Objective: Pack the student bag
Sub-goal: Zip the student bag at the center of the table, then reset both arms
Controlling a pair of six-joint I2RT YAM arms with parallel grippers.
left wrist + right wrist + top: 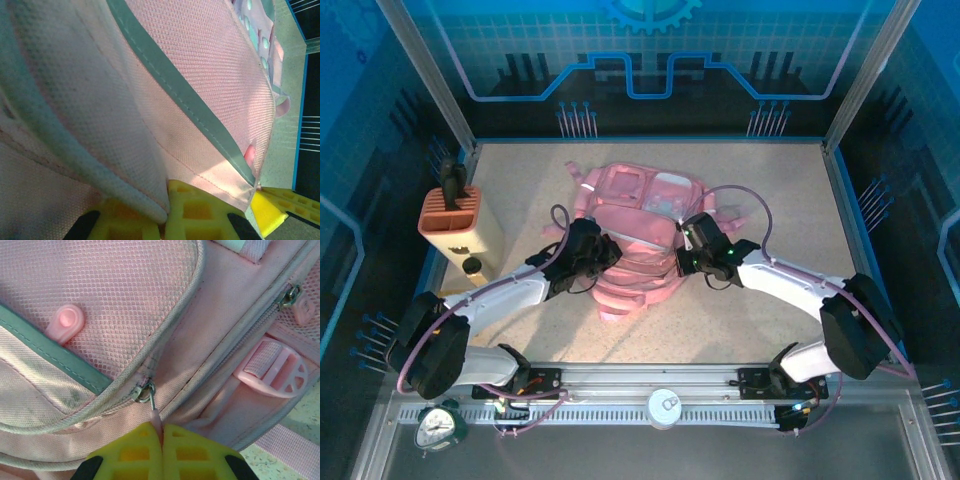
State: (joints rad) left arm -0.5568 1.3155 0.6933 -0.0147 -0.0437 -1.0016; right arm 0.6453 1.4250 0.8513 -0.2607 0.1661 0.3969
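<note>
Pink bag (638, 235) lies mid-desk (520, 180), squarely btwn the two sets of jaws. The left arm (510, 293) is on its left flank and the right arm (790, 280) on its right, both touching it, so neither is nearer. Bag's long axis runs crosswise to the line joining the jaws, near-to-far, w/ the far end leaning slightly to the right jaws' side. The far end shows an opened panel, prob the top, not certain.

Right jaws: together, yellow fingertips (140, 447) clamped on the pink zip pull (156, 421). The pull hangs off the metal slider (145, 391) just ahead of the tips. That pocket's zip track curves off left of the jaws; a 2nd track runs ahead-right, past the buckle (272, 372).

Left jaws: together, pinching a seamed fold of bag cloth btwn the fingertips (195, 210); the rest of the bag spreads ahead of them.

Next move prob turns on drawing the slider along its own track, not across it, while the left jaws keep the cloth taut. Can't tell if the zip is opening or closing.
</note>
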